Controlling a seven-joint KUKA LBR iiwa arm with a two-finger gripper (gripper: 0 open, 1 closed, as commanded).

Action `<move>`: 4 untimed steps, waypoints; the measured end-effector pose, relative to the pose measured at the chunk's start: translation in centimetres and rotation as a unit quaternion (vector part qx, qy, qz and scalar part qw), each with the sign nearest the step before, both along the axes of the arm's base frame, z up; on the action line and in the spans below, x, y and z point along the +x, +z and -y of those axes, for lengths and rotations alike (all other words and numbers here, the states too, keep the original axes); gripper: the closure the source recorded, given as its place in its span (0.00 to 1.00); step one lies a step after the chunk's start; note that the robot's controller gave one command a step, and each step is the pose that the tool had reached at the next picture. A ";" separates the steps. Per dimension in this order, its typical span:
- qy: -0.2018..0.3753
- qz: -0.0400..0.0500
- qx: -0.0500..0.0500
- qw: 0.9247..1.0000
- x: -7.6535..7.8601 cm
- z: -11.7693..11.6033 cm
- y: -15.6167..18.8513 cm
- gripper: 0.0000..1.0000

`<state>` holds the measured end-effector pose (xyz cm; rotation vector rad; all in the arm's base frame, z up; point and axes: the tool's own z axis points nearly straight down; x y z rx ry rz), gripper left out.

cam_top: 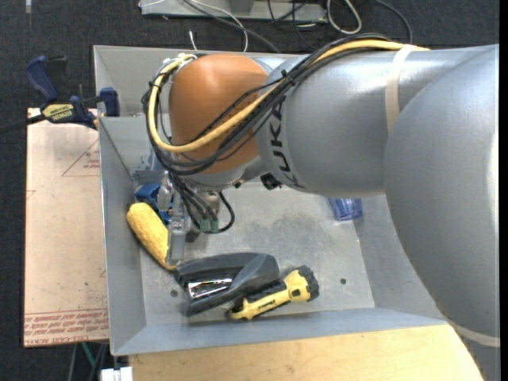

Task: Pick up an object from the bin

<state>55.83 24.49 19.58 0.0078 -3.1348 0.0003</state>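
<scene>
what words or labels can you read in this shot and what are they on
"KUKA": black letters on the grey arm, running sideways, partly behind cables.
Any marking on the yellow and black tool is too small to read.
Nothing else in the bin carries readable text.

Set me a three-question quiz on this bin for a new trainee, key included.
1. True or false: the dark grey stapler lies beside the yellow-and-black torch, near the bin's front wall.
2. Which thing lies nearest the gripper? A) the stapler B) the torch C) the yellow corn cob
3. Fill in: the arm reaches in from the view's ____.

Key: 1 true; 2 C; 3 right.
</scene>
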 end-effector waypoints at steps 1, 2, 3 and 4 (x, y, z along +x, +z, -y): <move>-0.003 0.004 0.001 1.000 0.2 0.1 0.4 0.00; -0.133 0.003 0.001 0.991 1.0 0.2 -11.9 0.00; -0.094 0.008 0.003 0.996 0.0 0.5 -6.3 0.00; -0.136 0.001 0.001 0.991 0.6 0.3 -12.9 0.00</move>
